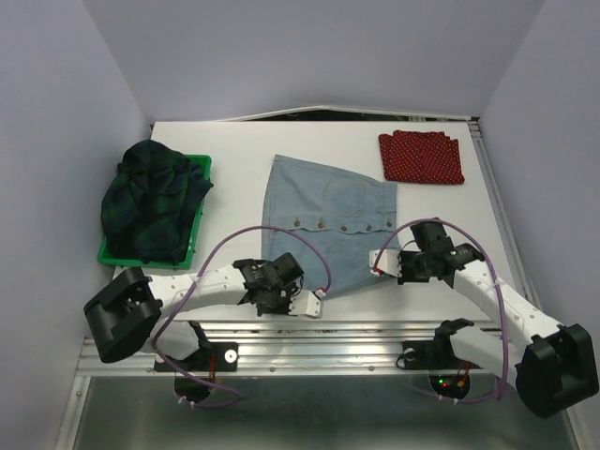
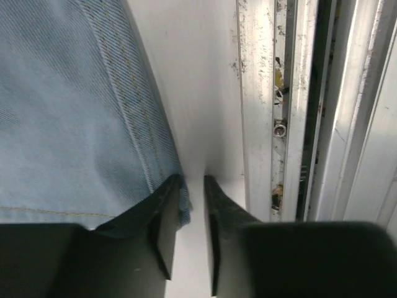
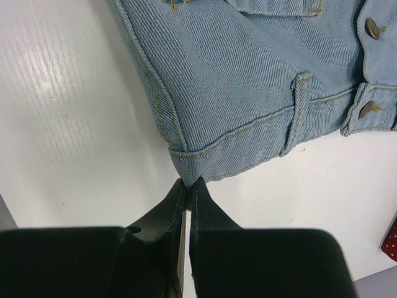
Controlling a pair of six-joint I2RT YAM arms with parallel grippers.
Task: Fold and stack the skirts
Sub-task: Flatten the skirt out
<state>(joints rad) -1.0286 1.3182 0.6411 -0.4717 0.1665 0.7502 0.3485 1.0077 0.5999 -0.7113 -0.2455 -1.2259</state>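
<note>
The light blue-grey denim skirt (image 1: 323, 220) lies flat in the middle of the table. My right gripper (image 1: 376, 263) is shut on the near right corner of its waistband; the right wrist view shows the jaws (image 3: 190, 182) pinching that corner of the denim (image 3: 248, 74). My left gripper (image 1: 320, 304) is at the skirt's near hem corner, by the table's front edge. Its jaws (image 2: 192, 180) stand narrowly open, with one finger over the denim edge (image 2: 62, 112) and bare table in the gap. The red dotted skirt (image 1: 422, 157) lies folded at the back right. The dark plaid skirt (image 1: 150, 202) is heaped in the bin.
The green plastic bin (image 1: 202, 167) stands at the left side of the table. An aluminium rail (image 2: 279, 93) runs along the table's front edge, right beside my left gripper. Purple cables loop over both arms.
</note>
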